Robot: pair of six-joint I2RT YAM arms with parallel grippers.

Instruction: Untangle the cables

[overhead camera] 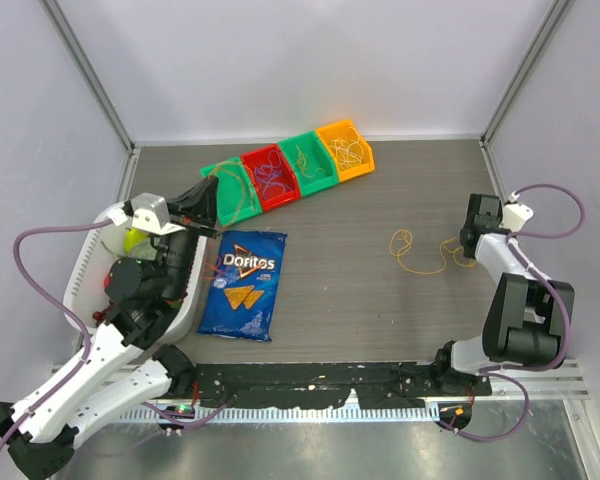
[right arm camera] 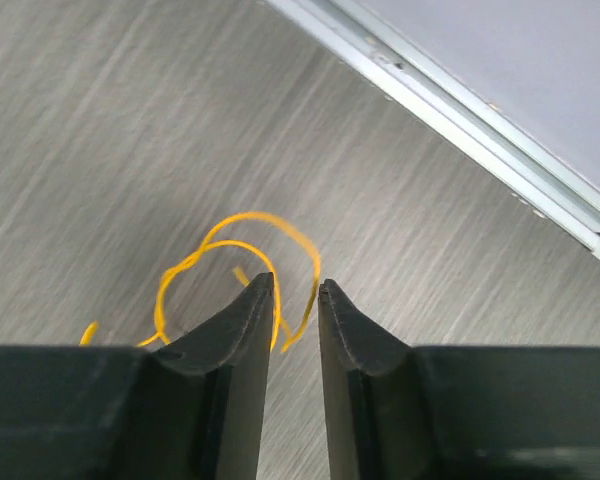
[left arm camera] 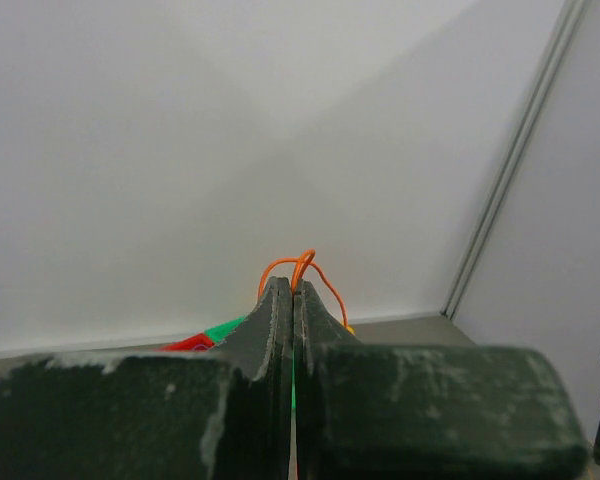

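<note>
You have the yellow cable (overhead camera: 413, 252) lying in loose loops on the table (overhead camera: 360, 310), on the right side, just beside the right gripper (right arm camera: 295, 287). Its jaws stand a little apart, and one strand ends near the gap, not pinched. The orange cable (left arm camera: 302, 262) is pinched in the left gripper (left arm camera: 293, 287), which is pressed together over the left end of the coloured bins (overhead camera: 366, 158). More thin cables (overhead camera: 348, 150) lie inside these. A Doritos bag (overhead camera: 243, 285) lies nearby.
</note>
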